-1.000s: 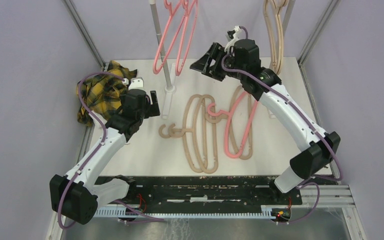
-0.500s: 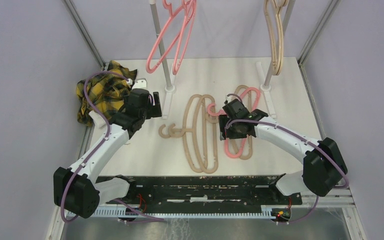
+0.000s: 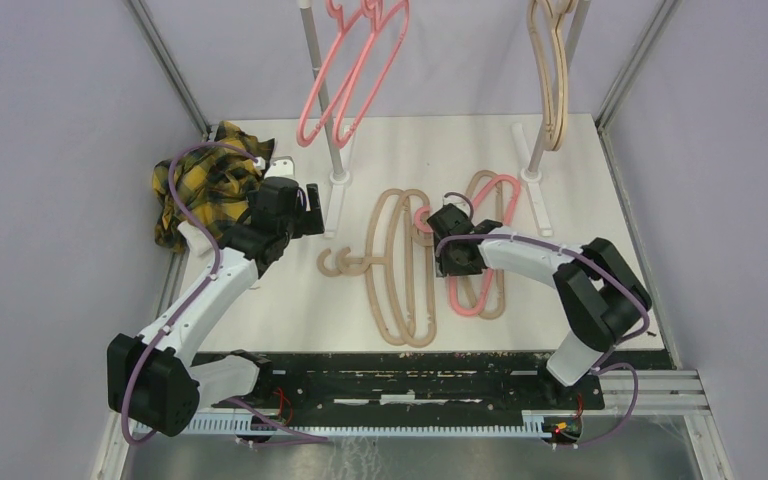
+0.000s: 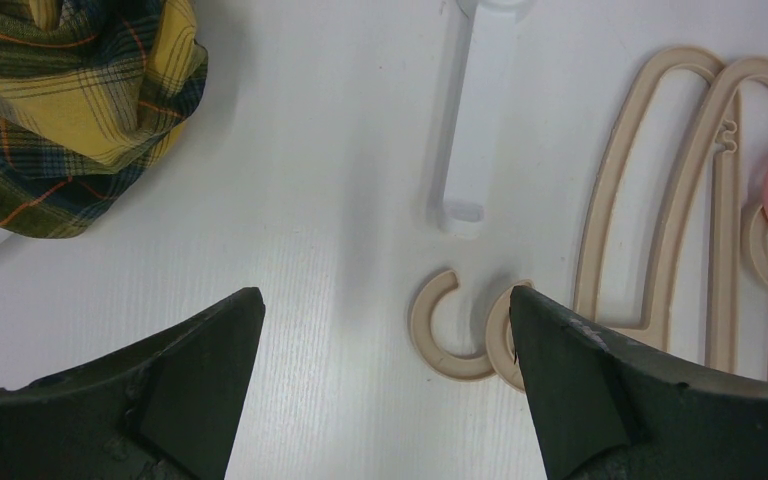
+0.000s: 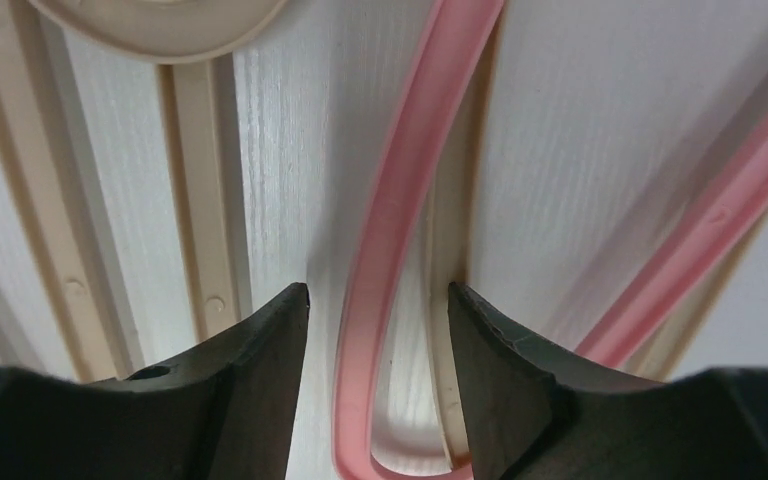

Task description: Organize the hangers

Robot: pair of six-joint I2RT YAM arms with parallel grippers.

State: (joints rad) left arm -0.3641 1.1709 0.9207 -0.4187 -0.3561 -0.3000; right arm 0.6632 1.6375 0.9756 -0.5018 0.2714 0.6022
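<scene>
Our right gripper (image 5: 378,300) has dropped from the rack to the table and now straddles one limb of the loose pink hanger (image 5: 405,180). Its jaws are narrowing but gaps show on both sides, so nothing is gripped yet. The hanger lies mid-table beside the loose beige hangers (image 3: 375,280). We judge a pick-up is starting, bound for the hung pink hangers (image 3: 305,130). Our left gripper (image 4: 385,310) hovers wide and empty.

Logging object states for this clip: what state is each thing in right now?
Hung pink hangers: hanging.
Hung beige hangers: hanging.
Loose beige hangers: lying flat on the table.
Loose pink hanger: lying flat.
Right gripper: open, fingers either side of loose pink hanger.
Left gripper: open, empty.
Plaid cloth: crumpled.
</scene>
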